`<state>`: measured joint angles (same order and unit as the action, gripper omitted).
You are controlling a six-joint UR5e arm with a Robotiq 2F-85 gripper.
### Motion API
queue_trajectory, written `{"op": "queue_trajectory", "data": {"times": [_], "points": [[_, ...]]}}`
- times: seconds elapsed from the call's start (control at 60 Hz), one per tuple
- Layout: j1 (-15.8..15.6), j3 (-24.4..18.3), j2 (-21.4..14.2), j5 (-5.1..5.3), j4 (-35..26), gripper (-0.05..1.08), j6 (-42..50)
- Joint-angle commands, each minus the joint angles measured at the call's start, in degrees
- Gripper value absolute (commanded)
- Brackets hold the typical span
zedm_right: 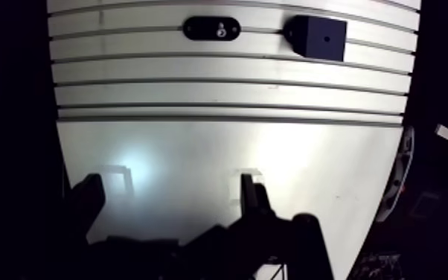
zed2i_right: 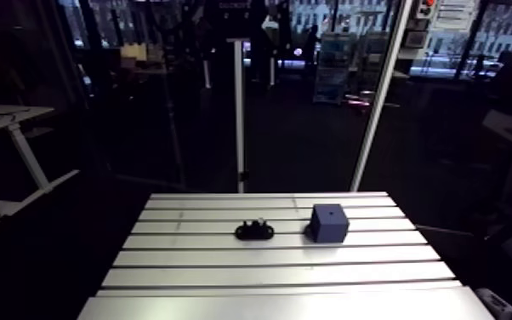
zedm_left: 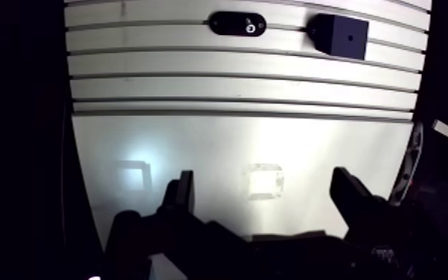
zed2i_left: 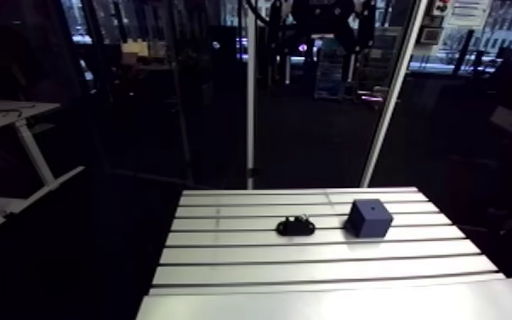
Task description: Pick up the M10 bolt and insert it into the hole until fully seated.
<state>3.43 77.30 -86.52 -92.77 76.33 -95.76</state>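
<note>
The gripper (zedm_left: 263, 179) is seen spread wide, with nothing held between its fingers. The M10 bolt (zedm_left: 251, 27) is parked well ahead of it in a black oval holder (zedm_left: 231, 24), and only what looks like its shiny head can be made out (hard to be sure from this far off). A dark blue block (zedm_left: 338, 36) with the hole (zedm_left: 349, 33) is set just beside the holder on the slotted table (zedm_left: 234, 82). The bolt is judged stiff, dense and slick, so it's probably best taken squarely at the head and kept upright.
</note>
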Motion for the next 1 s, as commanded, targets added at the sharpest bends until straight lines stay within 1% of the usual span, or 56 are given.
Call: {"op": "queue_trajectory", "data": {"times": [0.017,0.417,0.55,0.633,0.783,0.9,1.0], "points": [[0.24,-6.07,4.04,1.23,-1.32,0.01,-1.58],[0.09,-5.82,4.13,1.23,-1.32,0.01,-1.49],[0.09,-5.31,4.21,1.06,-0.92,0.01,-1.49],[0.09,-4.86,4.48,0.73,-0.46,0.01,-1.65],[0.09,-4.67,4.74,0.63,-0.11,0.01,-2.56],[0.09,-3.51,4.74,0.79,1.04,0.01,-3.81],[0.26,-1.3,4.66,0.79,3.36,0.01,-4.45]]}}
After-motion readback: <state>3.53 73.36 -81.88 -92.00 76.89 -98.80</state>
